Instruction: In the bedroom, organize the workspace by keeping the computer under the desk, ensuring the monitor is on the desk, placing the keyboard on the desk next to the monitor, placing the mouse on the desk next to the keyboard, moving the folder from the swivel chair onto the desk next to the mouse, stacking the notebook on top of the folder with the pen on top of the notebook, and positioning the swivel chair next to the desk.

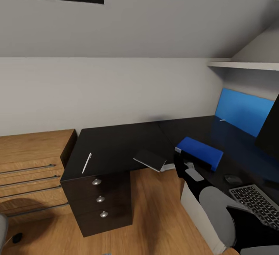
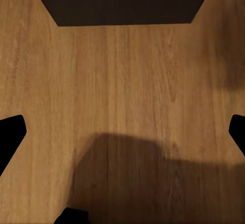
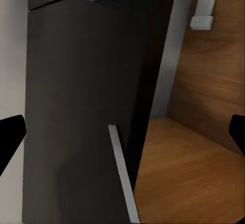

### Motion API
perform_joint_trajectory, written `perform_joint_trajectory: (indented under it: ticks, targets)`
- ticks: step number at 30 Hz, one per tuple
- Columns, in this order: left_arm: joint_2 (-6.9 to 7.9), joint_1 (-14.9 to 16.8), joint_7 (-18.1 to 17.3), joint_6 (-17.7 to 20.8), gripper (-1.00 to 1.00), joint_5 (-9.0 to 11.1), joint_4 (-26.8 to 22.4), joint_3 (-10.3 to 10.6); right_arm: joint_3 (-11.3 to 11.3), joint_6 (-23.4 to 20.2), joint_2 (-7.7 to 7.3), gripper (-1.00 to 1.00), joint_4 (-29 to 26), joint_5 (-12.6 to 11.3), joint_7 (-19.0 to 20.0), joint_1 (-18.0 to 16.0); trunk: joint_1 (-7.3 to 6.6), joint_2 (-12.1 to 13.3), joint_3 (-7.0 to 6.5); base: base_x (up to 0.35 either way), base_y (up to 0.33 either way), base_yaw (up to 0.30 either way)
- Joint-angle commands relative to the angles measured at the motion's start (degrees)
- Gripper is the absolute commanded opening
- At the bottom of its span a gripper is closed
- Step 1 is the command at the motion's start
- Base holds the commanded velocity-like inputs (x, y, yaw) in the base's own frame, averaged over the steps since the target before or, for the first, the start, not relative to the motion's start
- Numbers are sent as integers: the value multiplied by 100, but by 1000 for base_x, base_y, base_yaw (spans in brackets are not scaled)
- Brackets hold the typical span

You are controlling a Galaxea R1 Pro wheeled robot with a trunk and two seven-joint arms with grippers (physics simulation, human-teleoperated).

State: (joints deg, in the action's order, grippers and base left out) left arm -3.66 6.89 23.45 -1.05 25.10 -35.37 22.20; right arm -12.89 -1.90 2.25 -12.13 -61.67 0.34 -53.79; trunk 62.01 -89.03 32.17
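- Where closest to the lenses, found both sets of fingers spread wide with nothing between: left gripper (image 2: 122,137) over warm wood-grain floor (image 2: 122,70), right gripper (image 3: 122,137) beside a matte dark panel with a pale edge strip.
- Bottom left corner of the head view: glimpsed a smooth grey sliver, possibly the swivel chair (image 1: 2,228); could not tell its placing.
- Lower right: saw the keyboard (image 1: 254,204), flat with a grid of greyish keys, lying on the glossy black desk (image 1: 116,142); judged that step done.
- Below the desk edge there: made out a pale boxy side, possibly the computer (image 1: 192,204).
- Just beyond the keyboard: noted the small, rounded, dark mouse (image 1: 233,179) beside it; done too, by the look.
- Middle right: found the bright blue folder (image 1: 199,152), slab-like with a pale end, on the desk near the mouse.
- Centre: spotted the thin dark notebook (image 1: 150,160) overhanging the desk's inner edge, apart from the folder; not yet stacked.
- Left of centre: saw the slim white pen (image 1: 87,162) above the drawers with round silver knobs (image 1: 100,199), well apart from the notebook; left to place.
- Right edge: made out the black monitor (image 1: 269,131), cropped, on the desk.
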Motion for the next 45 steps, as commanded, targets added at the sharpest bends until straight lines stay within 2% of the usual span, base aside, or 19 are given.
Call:
perform_joint_trajectory:
  ticks: [1,5,14,20,33,45]
  targets:
    - [6,5,45,-12,100,56,-5,39,-39,-14,3,100,-7,-8,29,26,22,-45,24,0,0,0]
    - [6,5,44,-12,100,56,-5,40,-40,-7,3,100,-6,-10,168,68,110,-205,96,0,0,0]
    - [6,5,45,-17,100,56,-5,39,-41,-9,13,100,6,-11,1128,262,308,-566,257,0,0,0]
    - [6,5,43,-18,100,56,-37,39,-39,-43,34,100,36,-12,1518,400,439,-807,365,0,0,0]
    - [6,5,42,-18,100,56,-78,39,-37,-236,41,100,249,-15,1588,430,725,-1328,598,0,0,0]
    - [13,5,27,-18,100,56,-77,21,3,-331,181,100,247,19,1655,431,725,-1328,598,0,0,0]
